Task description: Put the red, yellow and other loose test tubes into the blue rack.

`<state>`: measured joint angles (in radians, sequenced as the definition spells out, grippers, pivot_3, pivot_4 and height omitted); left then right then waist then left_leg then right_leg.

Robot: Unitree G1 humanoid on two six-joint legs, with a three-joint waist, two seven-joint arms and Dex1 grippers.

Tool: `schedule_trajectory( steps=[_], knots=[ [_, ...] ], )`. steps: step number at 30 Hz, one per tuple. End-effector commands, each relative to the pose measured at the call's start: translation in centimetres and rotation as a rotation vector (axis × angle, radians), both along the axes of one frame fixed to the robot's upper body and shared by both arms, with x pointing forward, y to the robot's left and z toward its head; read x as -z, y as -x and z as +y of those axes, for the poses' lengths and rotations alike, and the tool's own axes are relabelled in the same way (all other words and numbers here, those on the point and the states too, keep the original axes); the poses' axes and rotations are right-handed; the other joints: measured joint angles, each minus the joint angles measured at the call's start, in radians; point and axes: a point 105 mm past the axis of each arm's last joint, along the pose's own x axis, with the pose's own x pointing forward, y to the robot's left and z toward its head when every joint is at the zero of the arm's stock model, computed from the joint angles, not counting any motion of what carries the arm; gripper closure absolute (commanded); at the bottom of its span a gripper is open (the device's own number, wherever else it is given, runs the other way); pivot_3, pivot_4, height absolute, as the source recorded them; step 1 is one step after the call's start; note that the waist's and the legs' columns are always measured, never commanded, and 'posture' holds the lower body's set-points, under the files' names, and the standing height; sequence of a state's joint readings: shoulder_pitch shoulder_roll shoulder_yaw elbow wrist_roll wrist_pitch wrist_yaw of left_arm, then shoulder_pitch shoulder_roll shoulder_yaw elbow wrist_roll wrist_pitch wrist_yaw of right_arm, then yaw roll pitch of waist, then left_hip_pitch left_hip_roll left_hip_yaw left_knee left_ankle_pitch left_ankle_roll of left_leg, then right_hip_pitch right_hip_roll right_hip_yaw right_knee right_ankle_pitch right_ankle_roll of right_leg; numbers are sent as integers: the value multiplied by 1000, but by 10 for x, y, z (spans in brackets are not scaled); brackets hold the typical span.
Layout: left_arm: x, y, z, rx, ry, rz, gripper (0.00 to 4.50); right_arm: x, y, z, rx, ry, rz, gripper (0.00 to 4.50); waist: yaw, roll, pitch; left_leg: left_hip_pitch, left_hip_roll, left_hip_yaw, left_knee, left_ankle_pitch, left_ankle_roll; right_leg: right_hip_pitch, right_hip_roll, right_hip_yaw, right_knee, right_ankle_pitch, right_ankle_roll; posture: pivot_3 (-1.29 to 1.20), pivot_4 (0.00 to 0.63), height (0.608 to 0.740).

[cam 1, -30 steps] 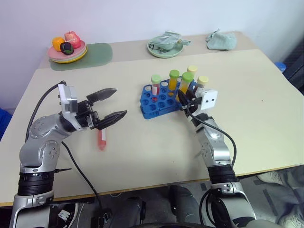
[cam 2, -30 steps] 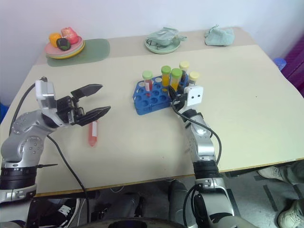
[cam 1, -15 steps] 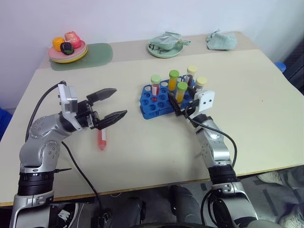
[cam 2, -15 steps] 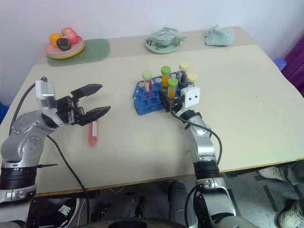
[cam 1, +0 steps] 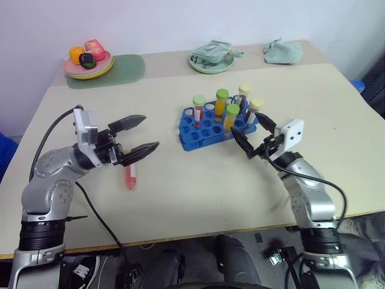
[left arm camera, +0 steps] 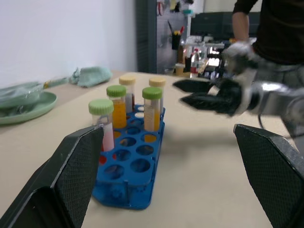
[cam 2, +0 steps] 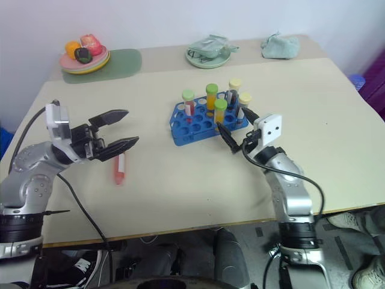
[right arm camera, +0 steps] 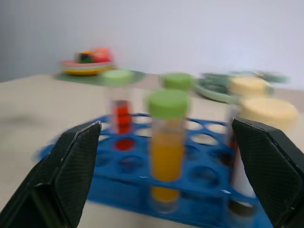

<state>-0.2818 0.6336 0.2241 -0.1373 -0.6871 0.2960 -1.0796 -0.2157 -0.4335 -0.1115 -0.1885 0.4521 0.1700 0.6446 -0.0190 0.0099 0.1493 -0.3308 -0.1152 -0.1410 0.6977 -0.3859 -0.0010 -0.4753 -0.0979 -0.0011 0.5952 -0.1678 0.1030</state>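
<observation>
A: Where is the blue rack (cam 1: pixel 210 125) sitting?
B: On the table (cam 1: pixel 180 186), just ahead of the right claw (cam 1: pixel 254 137), which is standing open and empty. Five capped tubes are standing in it.
A: And the loose red tube (cam 1: pixel 129 177)?
B: It is lying flat just below the left claw (cam 1: pixel 141 134), also gaping open, empty.

The rack (cam 1: pixel 212 124) is bright blue. Its tubes (cam 1: pixel 230 117) hold red, orange and dark fills under green and pale-yellow caps. A red tube (cam 1: pixel 130 177) lies on the beige surface (cam 1: pixel 192 180). Both claws' fingers (cam 1: pixel 133 121) are black.
</observation>
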Motion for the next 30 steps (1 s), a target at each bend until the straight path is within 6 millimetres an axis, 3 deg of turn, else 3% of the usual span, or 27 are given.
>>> schedule_trajectory(
  steps=[1, 6, 11, 16, 22, 30],
  knots=[
    [-12, 5, 8, -31, -26, -34, 0, -27, 28, 5, -212, 39, -21, 39, 6, 0, 0, 0, 0, 0, 0, 0, 0, 0, 0, 0, 0, 0, 0, 0, 150, 740],
    [-11, 9, 17, -76, -42, 5, 0, -50, 55, 11, -476, 184, 26, 39, 10, 0, 0, 1, 0, 0, 0, -1, 1, 2, 0, 0, -1, 0, 0, 0, 150, 740],
    [1, 15, 24, -124, -153, 69, 0, -61, 66, 19, -631, 250, 31, 39, 10, -2, 1, 1, 1, 1, 0, -1, 1, 2, 0, 0, -1, 0, 0, 0, 150, 740],
    [7, 12, 33, -275, -257, 186, 0, -60, 67, 23, -704, 262, 57, 39, 20, -2, 1, 1, 1, 1, 0, -1, 2, 2, 0, 0, -1, 0, 0, 0, 150, 740],
    [-6, 5, 37, -510, -314, 265, 0, -56, 65, 27, -720, 258, 59, 39, 36, -2, 2, 0, 1, 1, 1, -1, 2, 2, 0, 0, -1, 0, 0, 0, 150, 740],
    [3, 5, 27, -695, -368, 421, 0, -53, 67, 32, -730, 251, 63, 39, 33, -2, 2, 1, 1, 1, 1, -1, 1, 2, 0, 0, -1, 0, 0, 0, 150, 740]
  ],
)
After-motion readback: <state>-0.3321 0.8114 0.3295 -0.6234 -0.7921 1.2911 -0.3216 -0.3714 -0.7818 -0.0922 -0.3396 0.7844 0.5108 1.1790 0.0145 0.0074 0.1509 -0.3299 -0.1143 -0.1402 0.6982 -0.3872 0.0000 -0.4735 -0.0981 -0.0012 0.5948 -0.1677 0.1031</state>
